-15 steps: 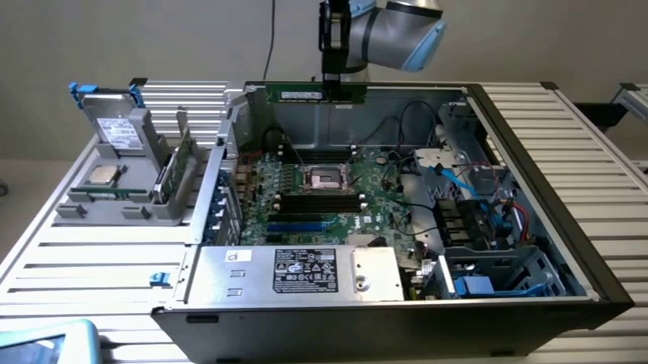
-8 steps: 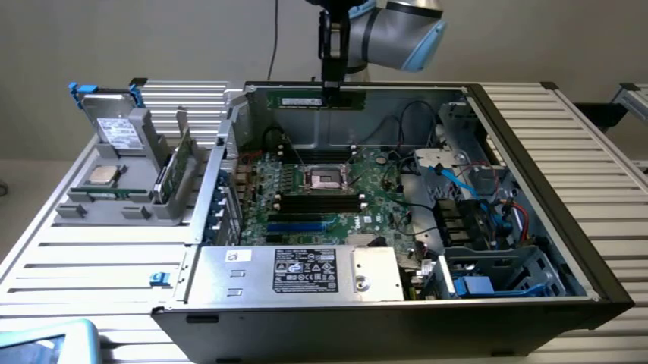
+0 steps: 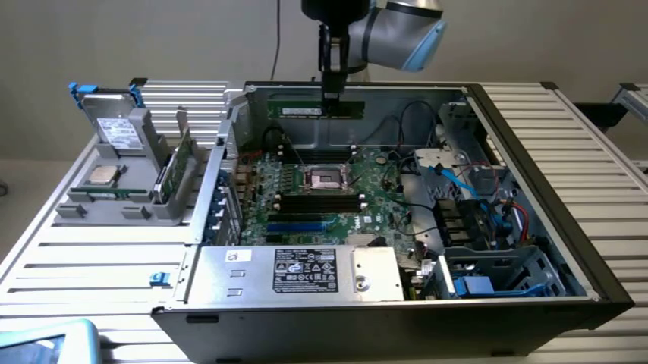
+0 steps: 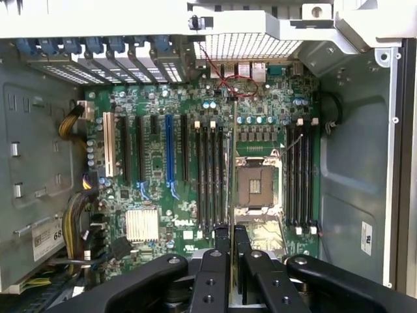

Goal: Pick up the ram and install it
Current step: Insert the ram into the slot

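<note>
You have the gripper (image 3: 332,97) pinched narrow on the ram (image 3: 303,109), which hangs level and on edge in the air over the far side of the open computer case (image 3: 567,227), clear of the motherboard (image 3: 294,220). In the wrist view you look down the ram (image 4: 233,163) edge-on, clamped between the two black fingers (image 4: 222,244). Its thin line runs between the CPU socket (image 4: 255,184) and a bank of long black memory slots (image 4: 210,176). A grey parts rack (image 3: 111,205) stands at the exterior view's left, outside the case.
</note>
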Tool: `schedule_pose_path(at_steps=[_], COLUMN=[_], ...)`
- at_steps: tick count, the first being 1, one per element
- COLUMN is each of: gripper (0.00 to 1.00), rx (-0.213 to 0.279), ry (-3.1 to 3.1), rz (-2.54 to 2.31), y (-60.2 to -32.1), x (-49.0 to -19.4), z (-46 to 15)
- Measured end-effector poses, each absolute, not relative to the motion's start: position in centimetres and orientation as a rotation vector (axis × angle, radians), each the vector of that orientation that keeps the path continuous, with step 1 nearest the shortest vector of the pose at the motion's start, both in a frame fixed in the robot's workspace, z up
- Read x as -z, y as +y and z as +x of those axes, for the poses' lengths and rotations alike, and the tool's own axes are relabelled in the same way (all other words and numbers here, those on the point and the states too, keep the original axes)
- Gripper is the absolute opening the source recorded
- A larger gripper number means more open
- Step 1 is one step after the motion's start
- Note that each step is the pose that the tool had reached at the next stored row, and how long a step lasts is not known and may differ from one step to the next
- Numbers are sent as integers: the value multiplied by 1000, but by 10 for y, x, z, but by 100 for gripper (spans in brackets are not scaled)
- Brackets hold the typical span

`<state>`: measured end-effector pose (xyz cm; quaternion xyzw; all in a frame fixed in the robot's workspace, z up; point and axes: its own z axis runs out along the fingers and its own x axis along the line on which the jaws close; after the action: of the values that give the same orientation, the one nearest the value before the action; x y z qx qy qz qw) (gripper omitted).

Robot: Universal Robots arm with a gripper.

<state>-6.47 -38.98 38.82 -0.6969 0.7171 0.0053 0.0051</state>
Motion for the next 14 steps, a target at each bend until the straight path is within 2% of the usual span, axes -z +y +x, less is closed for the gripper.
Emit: schedule_pose_path(at_steps=[14], gripper=[15], rx=[-28], ry=[2245], rz=[-2181], y=[-394], x=[-368], z=[-62])
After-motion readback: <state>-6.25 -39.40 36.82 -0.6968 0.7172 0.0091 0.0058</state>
